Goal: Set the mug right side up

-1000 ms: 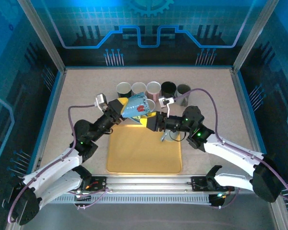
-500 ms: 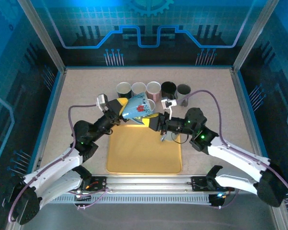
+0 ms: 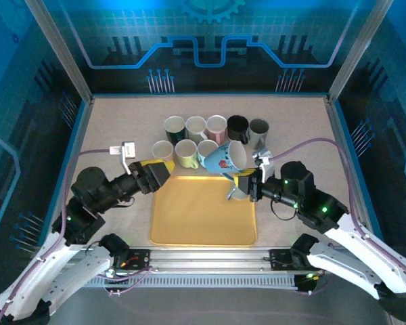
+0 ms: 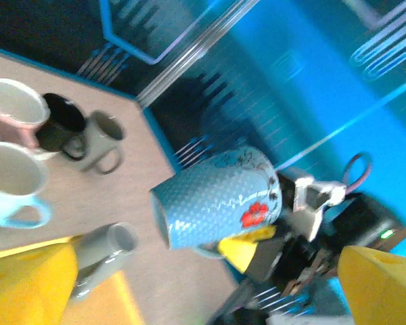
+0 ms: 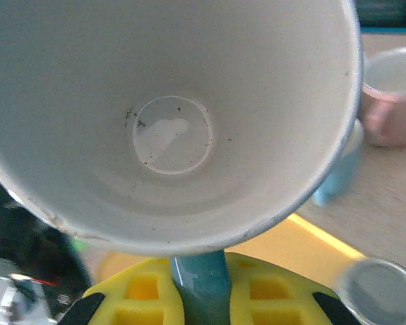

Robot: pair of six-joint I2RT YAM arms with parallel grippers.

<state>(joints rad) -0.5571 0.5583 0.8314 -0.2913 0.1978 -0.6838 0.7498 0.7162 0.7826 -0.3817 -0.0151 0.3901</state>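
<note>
The right gripper is clamped on the handle of the blue mug. It holds the mug on its side (mouth toward the right arm) above the far right corner of the yellow mat. The left gripper stands wide open at the mat's far left corner, apart from the mug.

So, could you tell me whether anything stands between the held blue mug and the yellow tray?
Yes. A small grey cup sits at the tray's far right corner, close under the mug in the right gripper. The rest of the tray looks free.
</note>
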